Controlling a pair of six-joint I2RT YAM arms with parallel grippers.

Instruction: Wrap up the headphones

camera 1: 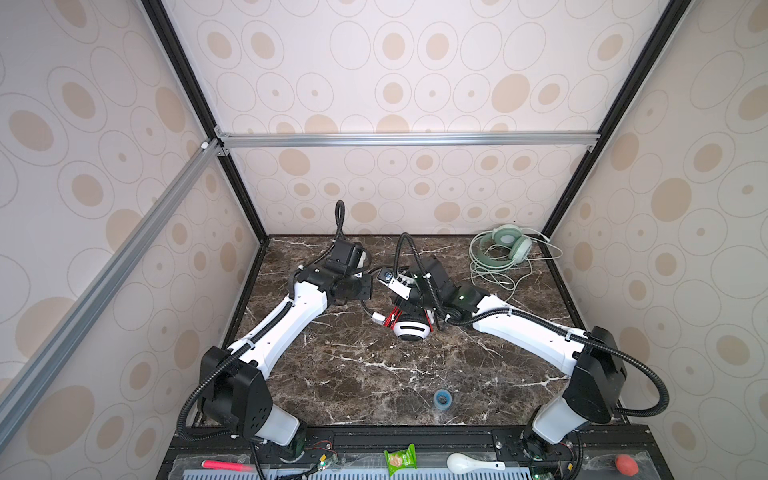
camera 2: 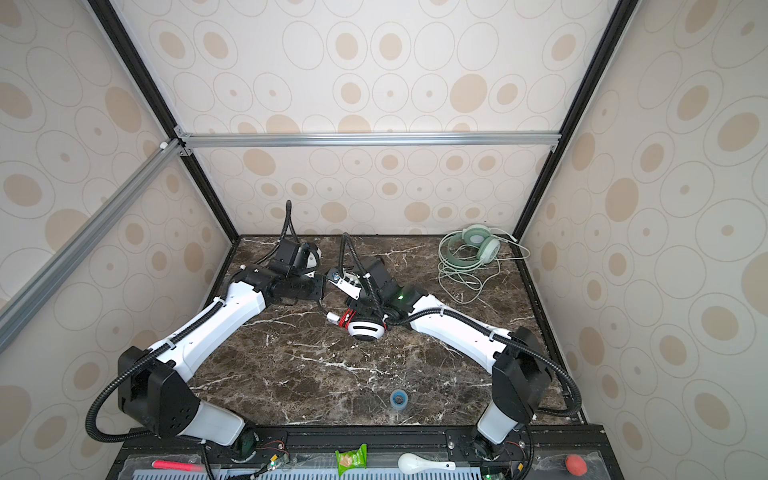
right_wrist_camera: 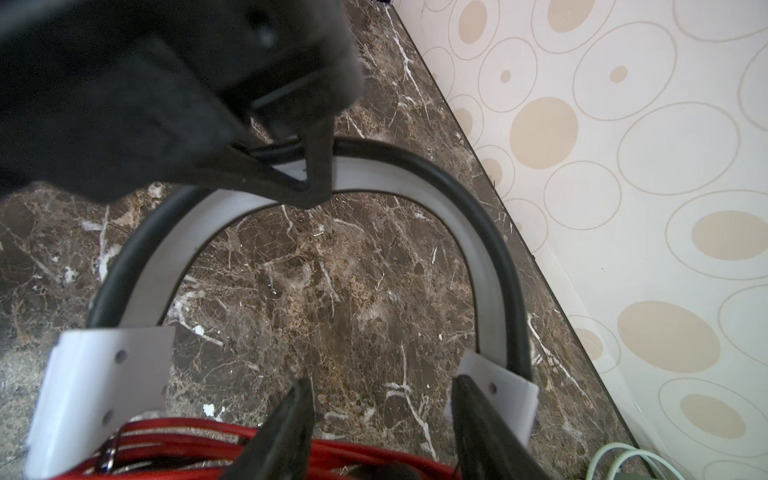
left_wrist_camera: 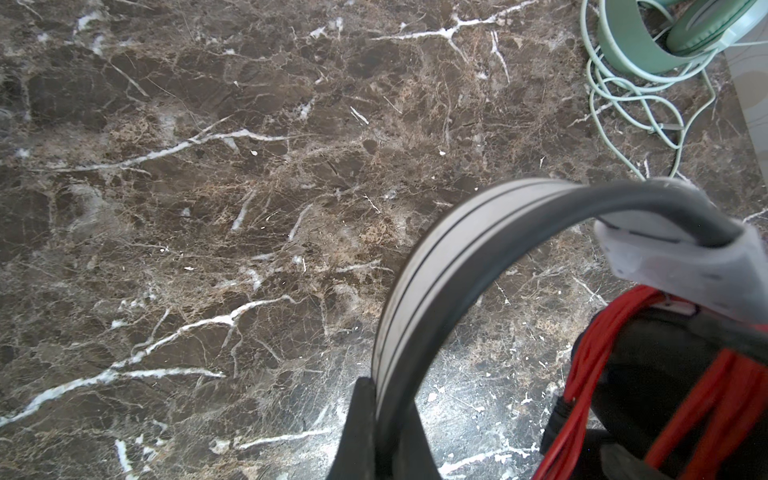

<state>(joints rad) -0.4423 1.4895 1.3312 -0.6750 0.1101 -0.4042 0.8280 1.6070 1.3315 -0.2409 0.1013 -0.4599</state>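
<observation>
Headphones in white (camera 1: 411,330), with black pads and a grey headband (left_wrist_camera: 415,270), are shown near the middle of a dark marble counter (camera 1: 374,374), where the two arms meet. Whether they rest on it or are lifted just clear cannot be told. A thin red cord (left_wrist_camera: 590,353) is wound in many turns around the ear cups. The headband is pinched near its top by the fingers of the left gripper (left_wrist_camera: 386,415), which are closed tight on it. The fingers of the right gripper (right_wrist_camera: 382,382) are spread apart with counter and some of the red cord showing between them; one lies just beside a white slider at the band's end, and nothing is held. A second pair, pale mint green (camera 1: 507,240), is lying in the far right corner, its cord (left_wrist_camera: 594,89) loose in loops.

The white pair is judged light, and stiff at the band, so the band is the safest hold. The cord is limp and could slip off its coil if tugged, and the cups would likely pivot if gripped.

The pinch on the band is shown only in the wrist views; in both top views it is hidden by the arms. The whole layout, with both arms, is given only from above.
</observation>
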